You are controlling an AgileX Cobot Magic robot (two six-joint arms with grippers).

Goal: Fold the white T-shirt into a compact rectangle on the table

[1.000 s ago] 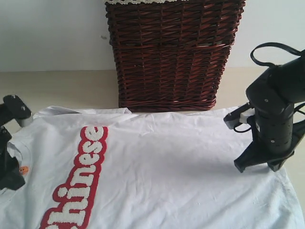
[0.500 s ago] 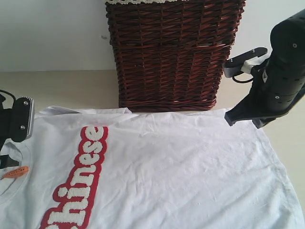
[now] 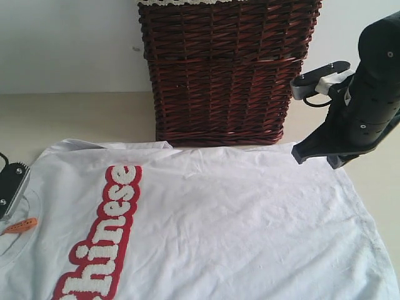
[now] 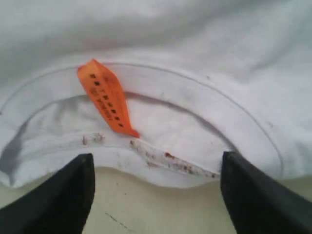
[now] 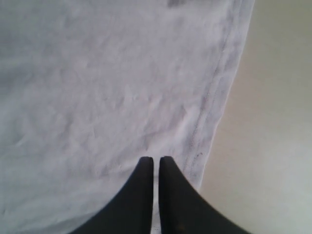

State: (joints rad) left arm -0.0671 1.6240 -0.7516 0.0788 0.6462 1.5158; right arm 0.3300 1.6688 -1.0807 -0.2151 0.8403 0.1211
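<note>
T-shirt (image 3: 237,219) spread flat on table (image 3: 75,119) before basket (image 3: 225,69), left gripper (image 4: 157,161) by orange tag (image 4: 105,97), jaws wide apart, right gripper (image 5: 156,161) above T-shirt's edge, jaws pressed together, empty

The white T-shirt (image 3: 237,231) bears red-outlined white letters (image 3: 122,187) and an orange tag (image 4: 105,100).
</note>
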